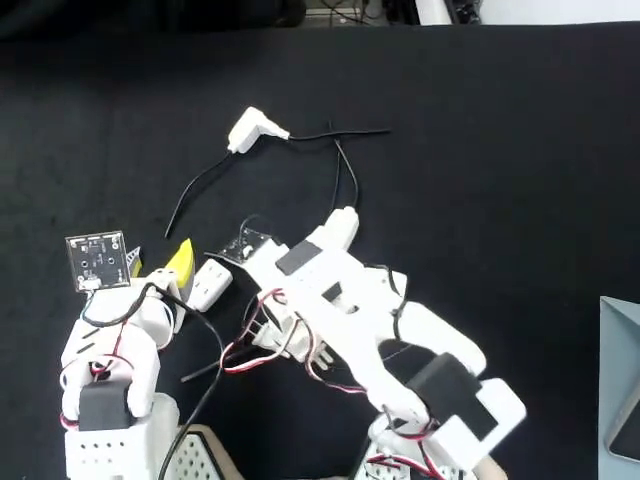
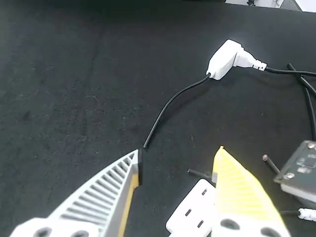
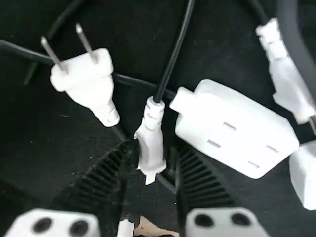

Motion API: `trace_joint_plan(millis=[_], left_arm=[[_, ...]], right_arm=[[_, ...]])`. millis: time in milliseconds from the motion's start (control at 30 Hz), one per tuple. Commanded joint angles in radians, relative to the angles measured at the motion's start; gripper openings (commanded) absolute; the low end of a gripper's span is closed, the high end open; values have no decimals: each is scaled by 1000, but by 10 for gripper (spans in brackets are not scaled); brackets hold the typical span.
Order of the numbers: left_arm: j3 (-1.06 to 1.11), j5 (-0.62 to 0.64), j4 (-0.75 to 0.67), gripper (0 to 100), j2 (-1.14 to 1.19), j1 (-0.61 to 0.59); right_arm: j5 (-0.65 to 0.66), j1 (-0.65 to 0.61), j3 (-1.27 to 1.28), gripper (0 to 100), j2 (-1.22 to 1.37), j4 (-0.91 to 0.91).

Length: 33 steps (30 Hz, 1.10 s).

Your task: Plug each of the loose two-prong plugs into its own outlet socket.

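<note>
My left gripper [image 2: 180, 155] is open well above the black table; its yellow finger [image 2: 237, 192] partly hides a white outlet socket [image 2: 190, 217], which lies below that finger [image 1: 210, 285]. A white socket with a plug [image 2: 224, 58] already in it lies farther off on its black cord [image 1: 250, 128]. My right gripper [image 3: 150, 153] is slightly open around a white plug [image 3: 150, 140] whose cord runs away from it. Beside it lie a two-prong plug [image 3: 84, 79] with bare prongs and a white outlet block [image 3: 237, 133]. The right arm [image 1: 340, 290] hides that cluster from above.
Black cords [image 1: 340, 165] loop across the middle of the table. A small circuit board [image 1: 98, 260] sits by the left arm. Another white plug [image 3: 286, 84] lies at the edge beside the outlet block. A grey tray corner [image 1: 620, 380] stands at the far right.
</note>
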Motion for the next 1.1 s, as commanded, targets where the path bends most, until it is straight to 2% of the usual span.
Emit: trace_joint_plan(millis=[0, 167, 300, 467, 733, 900, 1067], left_arm=[[-7, -12, 5, 242, -6, -8], [-7, -12, 5, 242, -6, -10], [-7, -12, 5, 242, -6, -10], [-7, -12, 5, 242, -6, -12], [-16, -8, 3, 242, -6, -47], [-18, -6, 3, 242, -8, -47], [-24, -5, 2, 242, -9, -39]], right_arm=[[2, 6, -51, 106, 19, 21], [2, 6, -48, 96, 22, 26], [8, 5, -50, 11, 22, 20], [8, 5, -82, 11, -31, 86], [0, 6, -196, 11, -397, 207], [-52, 6, -202, 11, -619, 195], [-115, 5, -136, 11, -739, 101]])
